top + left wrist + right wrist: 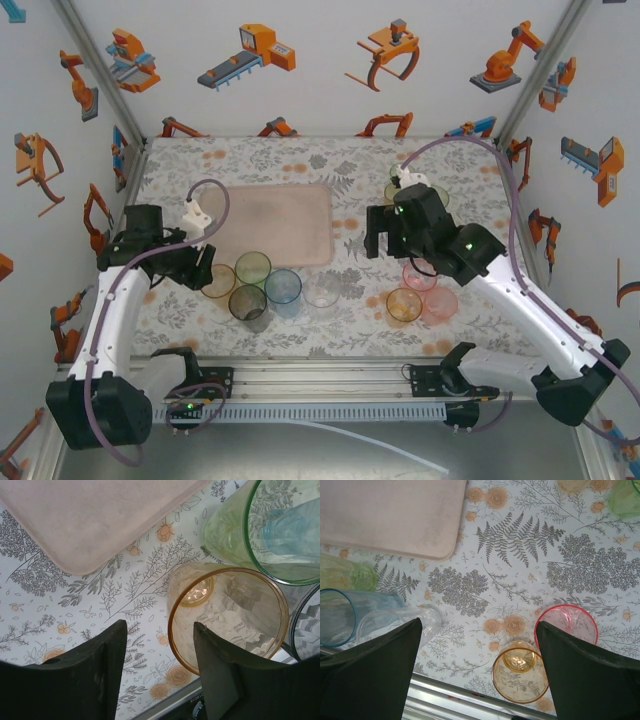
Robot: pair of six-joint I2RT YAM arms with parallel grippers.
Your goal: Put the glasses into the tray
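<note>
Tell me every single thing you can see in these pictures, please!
tray: one, pale pink-beige, middle of the table.
left glasses: five, amber, green, blue, smoky grey and clear, clustered in front of the tray.
right glasses: three, two pink and one amber, near the front on the right.
far glasses: about three, green and yellowish, behind the right gripper; partly hidden by the arm.
tablecloth: one, white with grey leaves and orange flowers, covering the table.
walls: white with orange robot drawings, around the table.
left gripper: black, open, the left amber glass's rim between its jaws.
right gripper: black, open, above the tablecloth between the clear and pink glasses.
</note>
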